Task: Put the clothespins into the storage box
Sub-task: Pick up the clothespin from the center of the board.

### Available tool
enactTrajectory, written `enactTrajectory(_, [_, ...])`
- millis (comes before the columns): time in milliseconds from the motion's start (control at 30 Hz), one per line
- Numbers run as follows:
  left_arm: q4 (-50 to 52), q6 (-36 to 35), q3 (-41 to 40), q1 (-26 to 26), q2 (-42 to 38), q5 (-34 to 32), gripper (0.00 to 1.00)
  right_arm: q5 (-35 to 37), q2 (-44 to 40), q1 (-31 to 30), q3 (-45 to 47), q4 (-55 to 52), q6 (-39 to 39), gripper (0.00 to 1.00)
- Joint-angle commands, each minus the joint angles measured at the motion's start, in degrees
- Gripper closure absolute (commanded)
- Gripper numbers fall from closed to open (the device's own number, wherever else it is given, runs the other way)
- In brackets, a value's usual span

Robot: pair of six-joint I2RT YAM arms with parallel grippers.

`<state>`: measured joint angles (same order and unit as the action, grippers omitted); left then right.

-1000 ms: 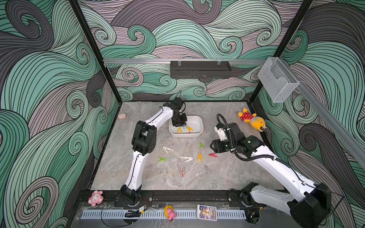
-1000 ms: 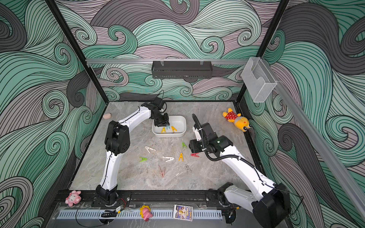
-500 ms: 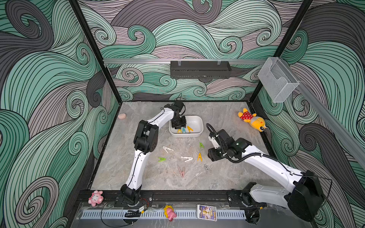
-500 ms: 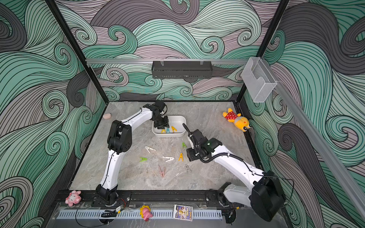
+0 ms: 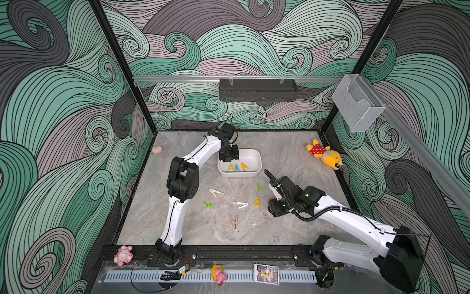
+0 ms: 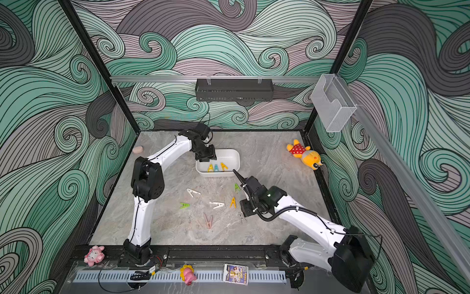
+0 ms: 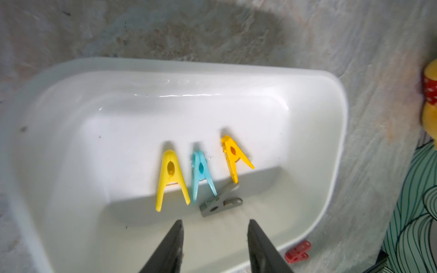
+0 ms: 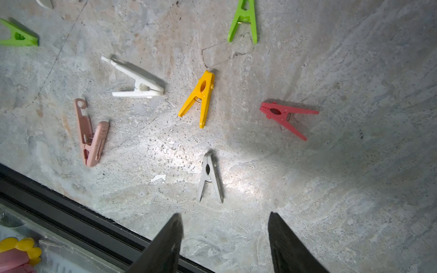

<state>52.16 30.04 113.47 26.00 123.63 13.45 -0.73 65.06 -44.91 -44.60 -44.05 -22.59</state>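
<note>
The white storage box (image 5: 257, 155) (image 6: 236, 155) sits mid-table, holding two yellow, a blue and a grey clothespin (image 7: 220, 203). My left gripper (image 7: 215, 222) (image 5: 229, 155) hangs open and empty over the box's left end, just above the grey one. A red clothespin (image 7: 298, 251) lies outside the box wall. My right gripper (image 8: 224, 217) (image 5: 276, 210) is open and empty above the floor, close to a grey clothespin (image 8: 210, 178). Around it lie yellow (image 8: 198, 99), red (image 8: 286, 117), white (image 8: 137, 81), pink (image 8: 89, 134) and green (image 8: 243, 21) clothespins.
A yellow plush toy in a red dress (image 5: 323, 155) lies at the back right, and a pink pebble (image 5: 157, 149) at the back left. On the walls hang a black tray (image 5: 258, 89) and a clear holder (image 5: 358, 101). The black front rail (image 8: 71, 212) borders the loose clothespins.
My left gripper has opened over the box, and the grey clothespin now lies inside. My right arm has swung toward the front, over the loose clothespins.
</note>
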Motion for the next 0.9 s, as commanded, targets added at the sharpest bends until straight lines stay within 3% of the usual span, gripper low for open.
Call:
enactTrajectory(0, [0.99, -2.49, -1.41, -0.33, -7.25, -0.45, 0.53, 1.97, 0.18, -2.68, 0.65, -2.60, -3.65, 0.37])
enactTrajectory(300, [0.58, -4.60, -12.68, -0.59, -20.63, -0.79, 0.52, 3.91, 4.34, -7.64, 2.23, 0.04, -7.26, 0.35])
enactTrajectory(500, [-5.43, -4.34, -22.68, -1.45, -28.28, -2.75, 0.51, 4.66, 10.01, -8.81, 2.84, 5.17, -6.89, 0.35])
enactTrajectory(867, [-5.77, -3.10, -26.45, -3.23, -32.28, -2.92, 0.51, 5.94, 17.89, -8.96, 1.62, 8.31, -6.05, 0.44])
